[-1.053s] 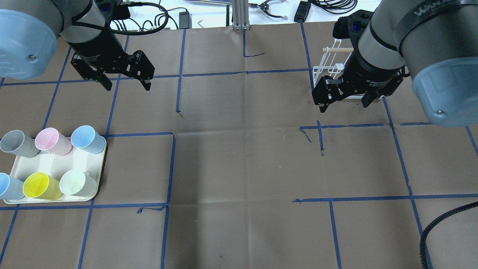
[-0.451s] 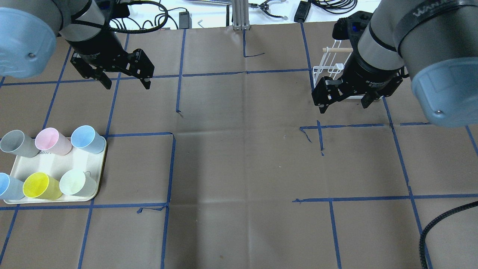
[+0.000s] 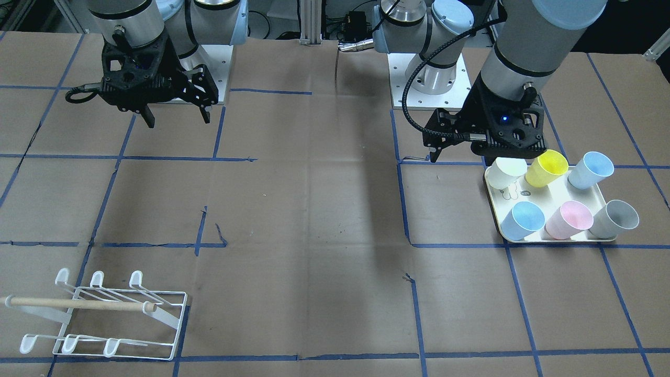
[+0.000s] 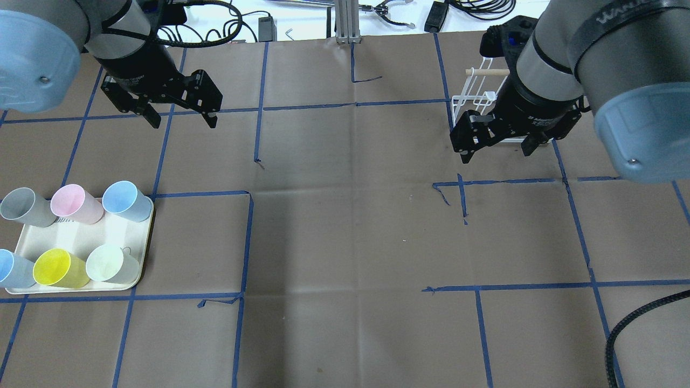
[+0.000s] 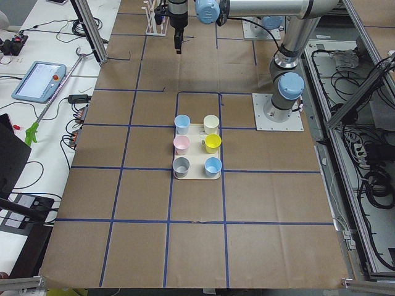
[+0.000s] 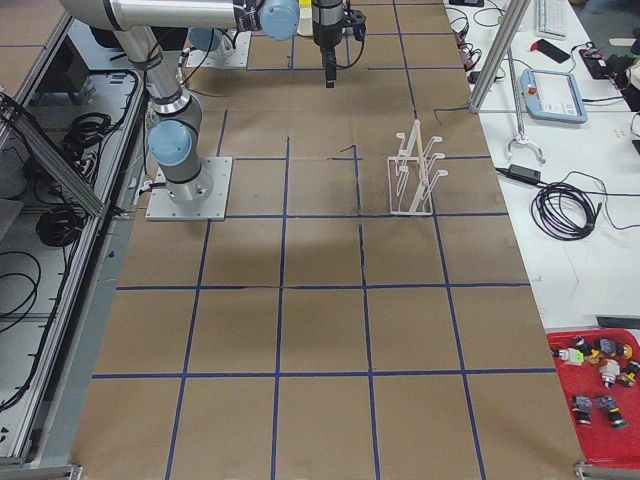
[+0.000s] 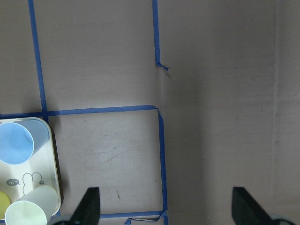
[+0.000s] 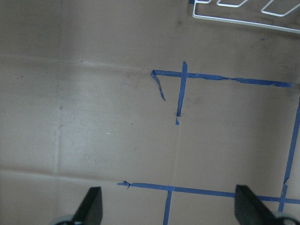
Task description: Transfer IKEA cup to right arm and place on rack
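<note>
Sitting on the tray (image 4: 86, 237): six cups in two rows of three, mouths up, at about 8 o'clock on the overhead view (12 o'clock = away from the robot).
Far row: grey cup (image 4: 24, 206), pink cup (image 4: 73, 203), blue cup (image 4: 125, 199).
Near row: second blue cup (image 4: 11, 268), yellow cup (image 4: 56, 268), pale green cup (image 4: 109, 264). Small gaps between them, probably to leave room for a finger either side.
Task cup: somewhere in that bunch, none lifted yet. No way to tell which one.
Left end effector (image 4: 184, 125): spread wide, nothing in it, hanging over bare worktop (image 4: 345, 242) at roughly 10 o'clock, well apart from the tray. Open in advance, presumably for a straight drop over a cup wall.
Right end effector (image 4: 496, 155): also spread wide and empty, up around 2 o'clock, near the rack. Looks parked by the drop-off for a short trip after the handover.
Rack (image 3: 157, 291): white wire, about 1 o'clock, prongs bare, wooden dowel (image 3: 78, 303) across it, partly hidden behind the right arm from overhead.
Progress: basically zero, pick not started.
Next, best guess: left swinging toward 7 o'clock and down onto a cup, gripping to one side to leave space for the other fingers.
Watch out for: knocking the neighbours. Light plastic, likely easy to tip.
</note>
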Available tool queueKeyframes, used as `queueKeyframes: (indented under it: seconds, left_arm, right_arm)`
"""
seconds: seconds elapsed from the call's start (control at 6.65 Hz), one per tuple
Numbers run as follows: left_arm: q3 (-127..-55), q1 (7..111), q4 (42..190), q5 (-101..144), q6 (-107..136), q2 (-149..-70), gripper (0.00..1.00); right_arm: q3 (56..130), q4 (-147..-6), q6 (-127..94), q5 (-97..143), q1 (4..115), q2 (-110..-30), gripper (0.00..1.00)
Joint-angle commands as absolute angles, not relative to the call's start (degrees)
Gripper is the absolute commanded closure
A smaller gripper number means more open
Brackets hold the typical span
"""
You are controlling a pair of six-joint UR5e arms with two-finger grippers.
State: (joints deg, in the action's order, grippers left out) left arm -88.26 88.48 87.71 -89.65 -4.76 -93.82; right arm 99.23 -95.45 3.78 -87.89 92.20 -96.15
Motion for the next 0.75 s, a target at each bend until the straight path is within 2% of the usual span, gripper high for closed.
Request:
queueKeyframes:
  seconds: [0.0, 0.6]
  left_arm:
    - [-89.46, 87.90, 87.71, -89.65, -5.36, -93.08, 0.00]
    - [-92.70, 77.99, 87.89, -89.65, -14.81, -91.24, 0.00]
  right_arm:
    - [99.23, -95.45, 3.78, -87.89, 92.20, -96.15, 0.00]
    - [99.23, -95.45, 3.78, -87.89, 92.20, -96.15, 0.00]
